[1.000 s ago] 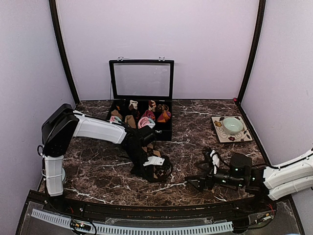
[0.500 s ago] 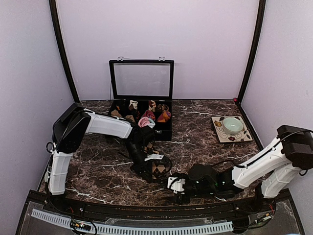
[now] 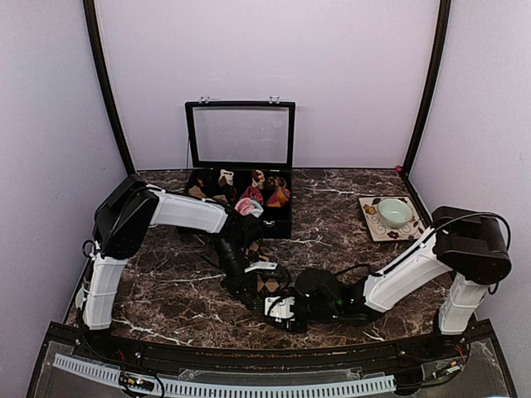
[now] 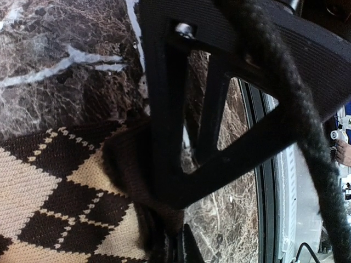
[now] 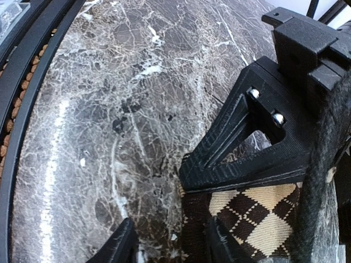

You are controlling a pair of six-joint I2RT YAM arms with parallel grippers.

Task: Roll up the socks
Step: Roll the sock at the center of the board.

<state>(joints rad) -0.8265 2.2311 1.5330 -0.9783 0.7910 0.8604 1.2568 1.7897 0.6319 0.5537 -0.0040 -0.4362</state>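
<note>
Soft, even light from above the marble table (image 3: 348, 224) keeps the walls (image 3: 332, 75) bright and the dark stone dim, with faint shadows under the arms (image 3: 182, 214); the corner posts (image 3: 104, 83) behind the table bow with lens distortion. In the wrist views pale glare streaks the stone by the table's front edge; the cable (image 4: 290, 104) nearest the lens is blurred, the diamond-knit sock (image 4: 49, 186) sharp

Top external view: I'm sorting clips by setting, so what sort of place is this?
Probably a robot test booth: plain lilac walls close in a dark marble-patterned tabletop, two white robot arms work on it, and a black glass-lidded compartment box sits as a prop.
</note>
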